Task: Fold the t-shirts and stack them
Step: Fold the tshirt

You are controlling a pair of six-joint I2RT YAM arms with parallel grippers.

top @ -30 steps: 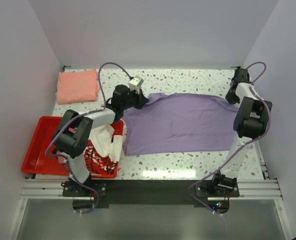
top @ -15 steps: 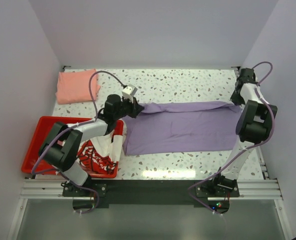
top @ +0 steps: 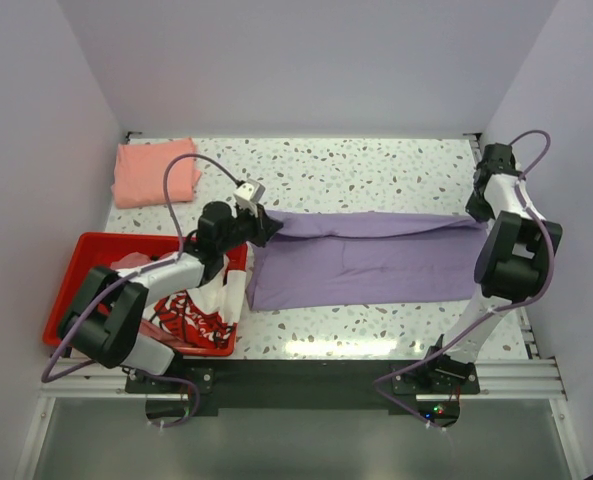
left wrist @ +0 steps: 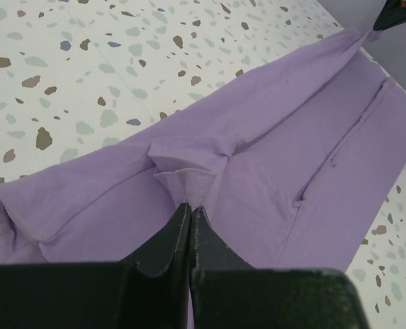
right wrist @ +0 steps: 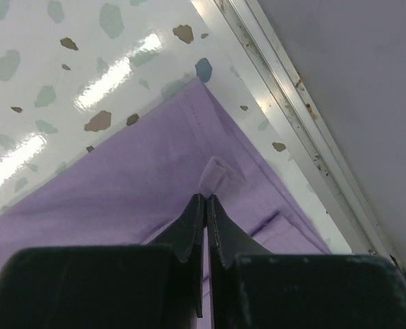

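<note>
From above, I see the purple shirt (top: pixel 366 255) lying across the middle of the table (top: pixel 376 165), its far part folded toward the near side. My left gripper (top: pixel 265 225) pinches its left end and my right gripper (top: pixel 475 212) pinches its right end, so the fold comes out even. A folded pink shirt (top: pixel 156 172) sits far left. A white and red shirt (top: pixel 191 315) waits in the red tray (top: pixel 71 300).

In the left wrist view, the fingers (left wrist: pixel 165 240) are pressed together on a little bunch of purple cloth.

In the right wrist view, they nip a small tuck by the table's right edge.

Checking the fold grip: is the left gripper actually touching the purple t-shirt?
Touching. The left wrist view shows the left gripper shut on a pinched ridge of the purple t-shirt, cloth bunched at its fingertips.
</note>
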